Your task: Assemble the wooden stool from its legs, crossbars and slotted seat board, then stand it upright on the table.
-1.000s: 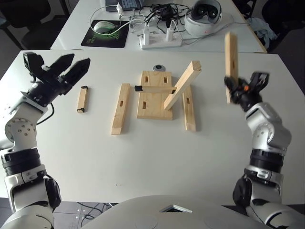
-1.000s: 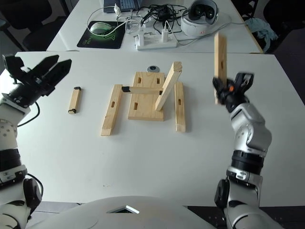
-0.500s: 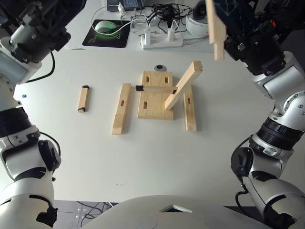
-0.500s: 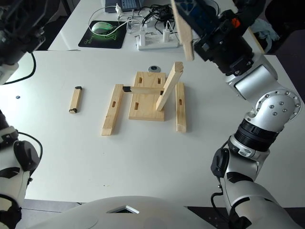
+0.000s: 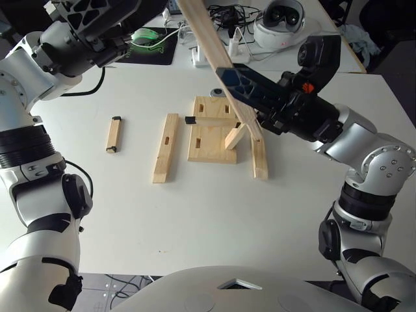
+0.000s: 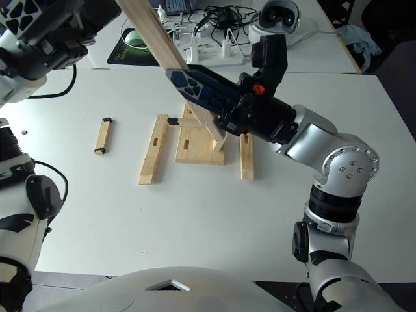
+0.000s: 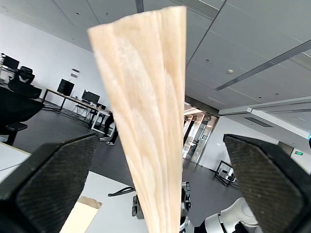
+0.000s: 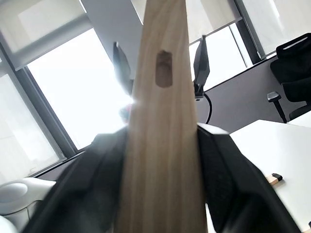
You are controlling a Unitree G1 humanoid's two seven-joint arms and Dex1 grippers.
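— Stock on the desk (image 5: 195,221), nearest first?
— Loose leg (image 5: 165,148) lying flat, left of the seat board (image 5: 209,146); second leg (image 5: 260,159) flat along the board's right edge; short crossbar (image 5: 114,134) well off to the left. On the board: thin crossbar (image 5: 208,120), and a propped leg (image 5: 235,138) standing at a slant
— Hands?
— Right hand (image 5: 240,88) clenched on a long leg (image 5: 207,36), held aslant above the board. Left hand (image 7: 159,145) released, fingers either side of that leg's far end, apart from it
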